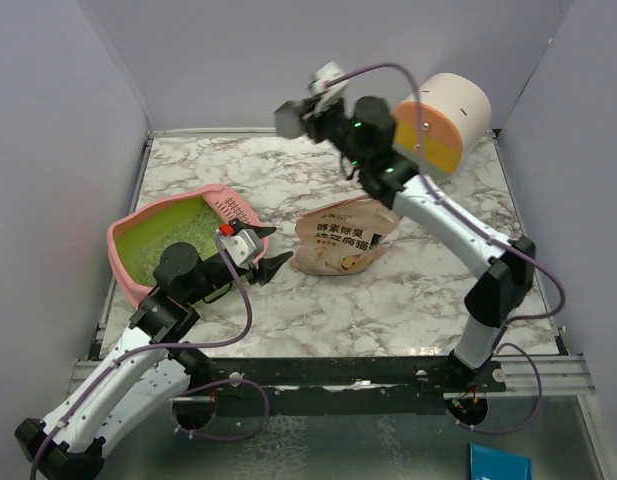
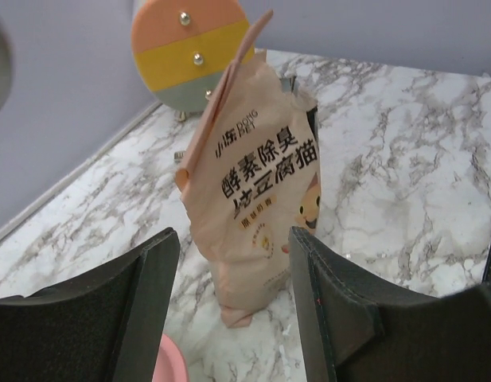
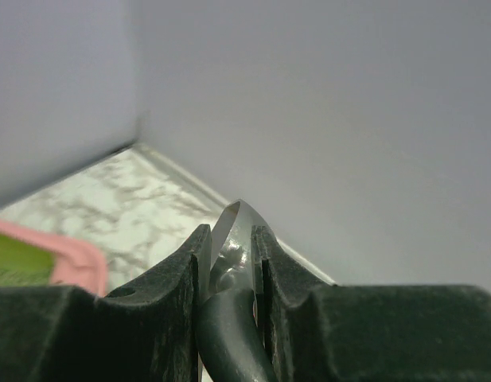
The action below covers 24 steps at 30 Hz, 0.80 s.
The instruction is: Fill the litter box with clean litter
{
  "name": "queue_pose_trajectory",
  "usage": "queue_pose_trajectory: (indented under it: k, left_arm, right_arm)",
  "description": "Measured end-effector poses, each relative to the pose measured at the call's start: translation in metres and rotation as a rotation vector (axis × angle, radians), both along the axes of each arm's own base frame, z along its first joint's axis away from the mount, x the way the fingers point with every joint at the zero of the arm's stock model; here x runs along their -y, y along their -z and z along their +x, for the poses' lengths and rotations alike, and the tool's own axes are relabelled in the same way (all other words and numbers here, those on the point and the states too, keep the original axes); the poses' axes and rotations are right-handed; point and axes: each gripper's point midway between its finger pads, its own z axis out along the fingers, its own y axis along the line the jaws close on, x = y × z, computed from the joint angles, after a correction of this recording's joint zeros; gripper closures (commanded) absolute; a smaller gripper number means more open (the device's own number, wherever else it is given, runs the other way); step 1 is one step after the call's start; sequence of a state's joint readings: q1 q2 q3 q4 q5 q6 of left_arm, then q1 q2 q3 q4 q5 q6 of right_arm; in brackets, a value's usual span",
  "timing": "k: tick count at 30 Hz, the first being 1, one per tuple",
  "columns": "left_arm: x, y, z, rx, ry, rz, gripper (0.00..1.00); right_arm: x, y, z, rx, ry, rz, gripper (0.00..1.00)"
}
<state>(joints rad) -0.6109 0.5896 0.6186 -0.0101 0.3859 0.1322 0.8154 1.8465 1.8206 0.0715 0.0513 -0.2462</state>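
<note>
Marble-patterned counter (image 1: 388, 310), smooth, walled in grey. At 9 o'clock we note the litter box (image 1: 123, 262): shallow pink plastic, yellow-green inside, slotted rim piece on its 3 o'clock edge. The clean litter (image 1: 186, 230) shows as a pale grainy patch on its floor. Round drawer unit (image 1: 443, 120) at 1 o'clock, banded cream, orange and yellow. Crinkled tan pouch (image 1: 343, 240) lies at centre. Left claw (image 1: 271, 250), just beside the box rim, gapes wide, empty. Right claw (image 3: 229, 263), raised at 12 o'clock, pinches a clear grey plastic scoop (image 3: 233, 227).
</note>
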Motion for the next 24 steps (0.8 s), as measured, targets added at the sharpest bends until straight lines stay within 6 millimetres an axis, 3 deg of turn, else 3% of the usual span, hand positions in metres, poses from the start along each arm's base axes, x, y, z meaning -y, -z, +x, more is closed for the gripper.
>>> queue_pose_trajectory:
  k: [2, 3, 6, 10, 12, 16, 21, 24]
  left_arm:
    - [0.002, -0.01, 0.006, 0.019, -0.01, -0.018, 0.39]
    - [0.004, -0.015, 0.009, 0.027, -0.014, -0.026, 0.39]
    - [0.011, -0.029, 0.022, 0.038, -0.022, -0.037, 0.39]
    - [0.029, -0.048, 0.045, 0.04, -0.011, -0.027, 0.39]
    - [0.041, -0.053, 0.056, 0.035, 0.014, 0.003, 0.38]
    - [0.063, -0.057, 0.07, 0.024, 0.095, 0.086, 0.38]
    - [0.076, -0.053, 0.075, 0.018, 0.166, 0.143, 0.38]
    - [0.082, -0.056, 0.079, 0.013, 0.199, 0.157, 0.38]
  right_arm:
    - [0.063, -0.02, 0.024, -0.023, 0.086, 0.08, 0.99]
    - [0.105, -0.034, 0.036, -0.024, 0.144, 0.132, 0.99]
    - [0.192, -0.061, 0.047, -0.028, 0.248, 0.251, 0.99]
    - [0.27, -0.075, 0.035, -0.073, 0.288, 0.374, 0.99]
    - [0.298, -0.073, 0.03, -0.109, 0.313, 0.4, 0.99]
    - [0.328, -0.053, 0.015, -0.22, 0.371, 0.397, 0.99]
    - [0.321, 0.003, -0.024, -0.385, 0.341, 0.338, 0.99]
    - [0.319, 0.016, -0.036, -0.431, 0.329, 0.304, 0.99]
